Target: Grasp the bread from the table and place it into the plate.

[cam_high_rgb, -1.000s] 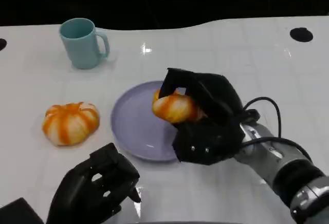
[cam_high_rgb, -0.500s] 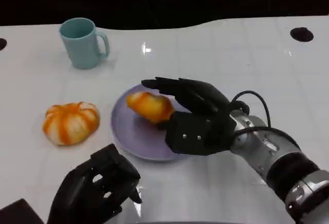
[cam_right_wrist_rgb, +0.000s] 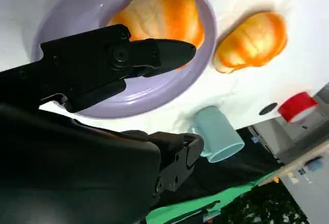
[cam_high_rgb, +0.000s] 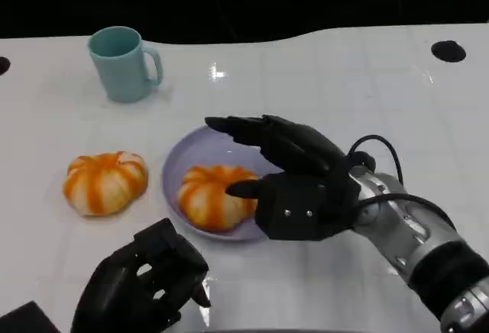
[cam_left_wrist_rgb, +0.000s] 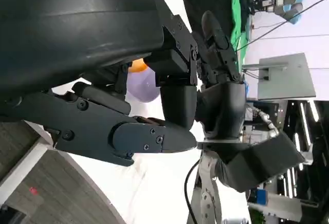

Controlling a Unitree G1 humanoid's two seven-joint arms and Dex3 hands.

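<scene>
Orange bread (cam_high_rgb: 215,195) sits at the purple plate (cam_high_rgb: 221,148)'s near-left rim; right hand (cam_high_rgb: 294,176) fingers (cam_high_rgb: 244,128) spread above, holding nothing.

Glossy white table (cam_high_rgb: 344,73) against dark surroundings.

A bread (cam_high_rgb: 212,197) lies in the purple plate (cam_high_rgb: 195,154), the right robot hand (cam_high_rgb: 294,180) open just beside it.

The right hand (cam_high_rgb: 294,176) released the bread (cam_high_rgb: 215,195) (now lying in the plate (cam_high_rgb: 182,163)).
</scene>
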